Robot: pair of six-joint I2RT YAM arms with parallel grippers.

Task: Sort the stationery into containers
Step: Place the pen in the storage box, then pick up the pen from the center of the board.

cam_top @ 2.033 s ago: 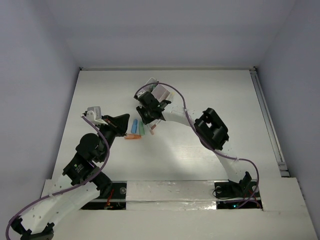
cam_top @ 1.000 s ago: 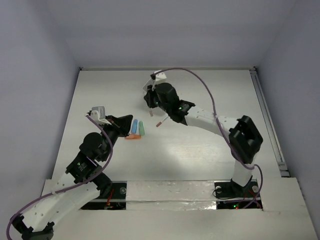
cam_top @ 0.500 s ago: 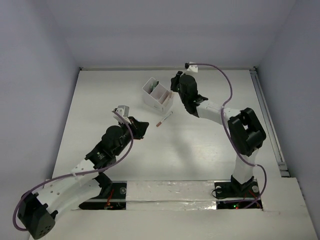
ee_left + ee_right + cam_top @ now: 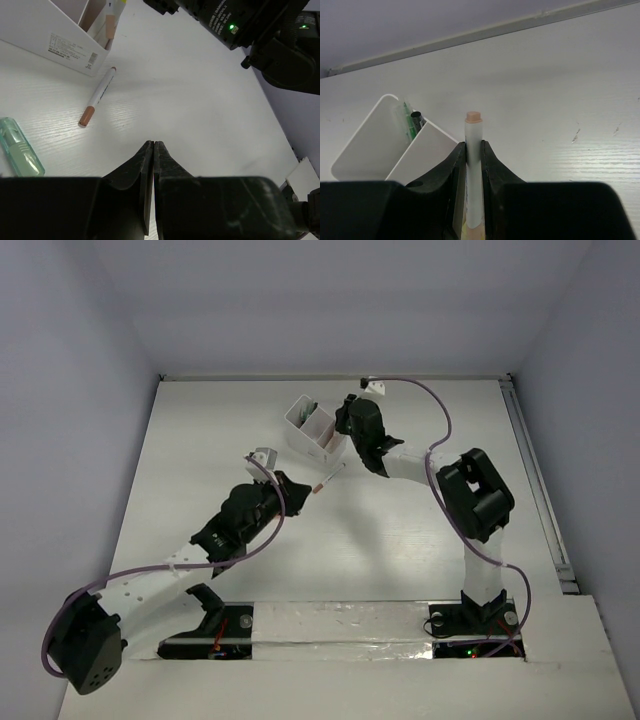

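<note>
The white three-compartment box (image 4: pixel 312 427) stands at the middle back. My right gripper (image 4: pixel 348 440) is at its right end, shut on an upright white pen with a peach cap (image 4: pixel 473 129). In the right wrist view (image 4: pixel 473 145) the box (image 4: pixel 367 145) holds green and dark pens (image 4: pixel 412 124). My left gripper (image 4: pixel 293 486) is shut and empty (image 4: pixel 153 145), well above the table. A white pen with a brown tip (image 4: pixel 330 478) lies just ahead of it (image 4: pixel 99 95), beside the box (image 4: pixel 45 30). A green chunky piece (image 4: pixel 20 154) lies to its left. The blue and orange pieces are hidden.
The right arm (image 4: pixel 240 25) reaches across the back of the left wrist view. The right arm's elbow (image 4: pixel 472 492) stands right of centre. A metal rail (image 4: pixel 535 480) runs along the table's right edge.
My left arm has swung right and forward, covering the chunky pieces and nearing the loose pen. My right arm has moved from the box's left side to its right end.
</note>
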